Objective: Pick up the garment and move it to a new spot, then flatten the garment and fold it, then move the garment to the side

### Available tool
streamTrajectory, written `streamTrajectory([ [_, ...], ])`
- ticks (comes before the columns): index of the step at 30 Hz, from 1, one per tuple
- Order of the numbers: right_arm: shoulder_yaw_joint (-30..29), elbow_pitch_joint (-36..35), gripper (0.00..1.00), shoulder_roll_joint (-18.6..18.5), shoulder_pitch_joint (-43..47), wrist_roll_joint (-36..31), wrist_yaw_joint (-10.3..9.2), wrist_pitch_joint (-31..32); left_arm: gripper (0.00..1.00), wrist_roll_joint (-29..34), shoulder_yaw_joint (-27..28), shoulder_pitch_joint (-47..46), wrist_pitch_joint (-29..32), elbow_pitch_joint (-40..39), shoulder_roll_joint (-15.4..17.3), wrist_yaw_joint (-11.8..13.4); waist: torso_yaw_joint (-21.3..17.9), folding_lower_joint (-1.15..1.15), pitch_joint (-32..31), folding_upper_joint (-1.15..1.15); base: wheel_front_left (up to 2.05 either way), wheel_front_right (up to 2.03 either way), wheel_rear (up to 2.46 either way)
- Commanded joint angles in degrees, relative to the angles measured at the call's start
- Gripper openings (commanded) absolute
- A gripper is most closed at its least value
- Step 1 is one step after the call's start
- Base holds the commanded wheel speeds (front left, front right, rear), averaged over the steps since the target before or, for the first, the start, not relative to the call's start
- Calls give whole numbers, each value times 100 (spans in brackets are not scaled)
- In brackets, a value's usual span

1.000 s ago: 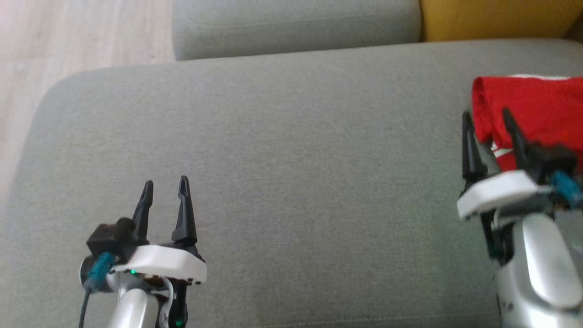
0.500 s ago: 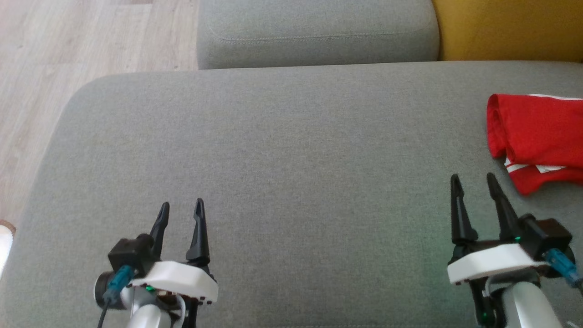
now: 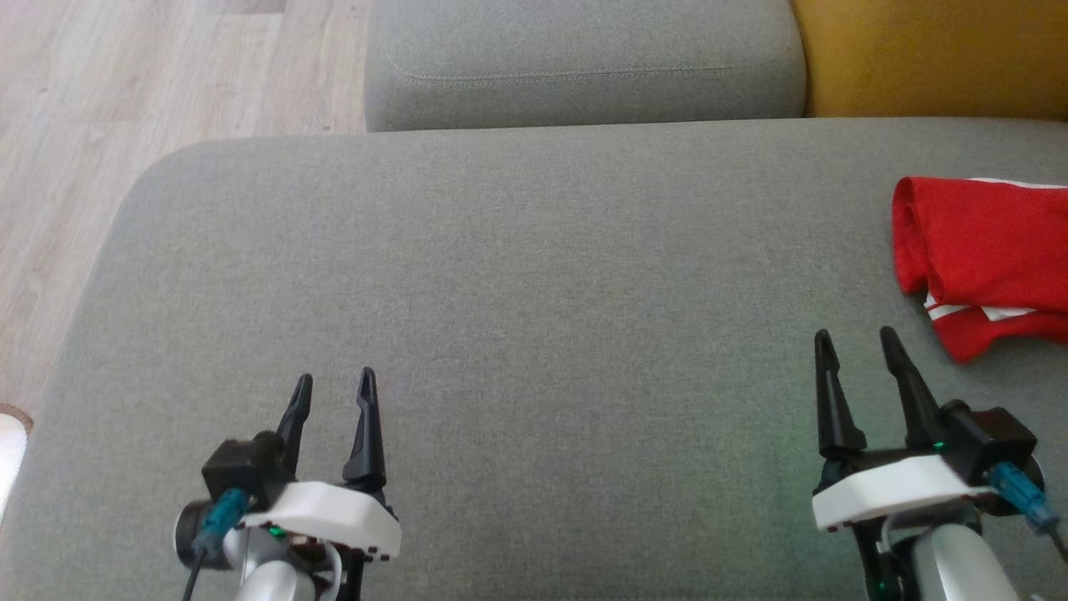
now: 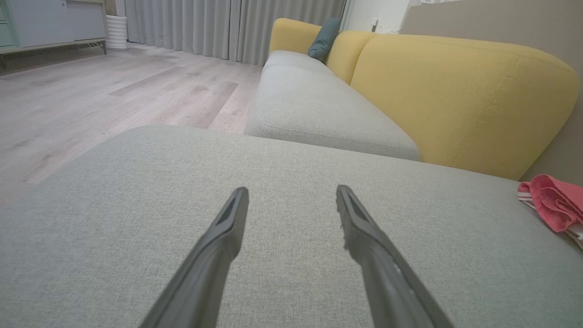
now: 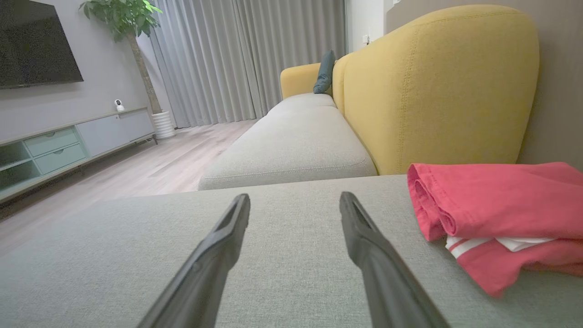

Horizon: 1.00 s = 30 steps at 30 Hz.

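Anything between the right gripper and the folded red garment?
Nothing: bare grey fabric sofa cushion separates the open right gripper from the folded red garment, clear in head and right wrist views.

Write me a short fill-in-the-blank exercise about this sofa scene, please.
1. The left gripper and the right gripper both stand ____, holding nothing.
2. The garment is ____ in colour.
3. It lies on the grey cushion, nearer the ____ gripper.
4. The backrest beyond it is ____.
Missing words: open; red; right; yellow.
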Motion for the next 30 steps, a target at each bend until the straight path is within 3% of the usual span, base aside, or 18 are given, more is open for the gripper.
streamTrajectory([
  [1, 166, -172, 100, -22, -140, 43, 37, -48, 100, 40, 167, -113, -46, -177, 6, 25, -4, 0, -3, 0, 0, 0, 0],
  [28, 229, -188, 100, -22, -102, 48, 37, 45, 100, 33, 111, -93, -46, -149, 11, 45, -61, 0, -14, 0, 0, 0, 0],
  [29, 80, 22, 0, 2, 10, -1, -1, 54, 0, -3, -30, 117, 0, 36, 0, 43, -58, 0, -14, 0, 0, 0, 0],
  [30, 83, 205, 0, 5, 45, 3, -1, 55, 0, -10, -32, 151, 14, 208, -1, 42, -58, 0, -13, 0, 0, 0, 0],
])
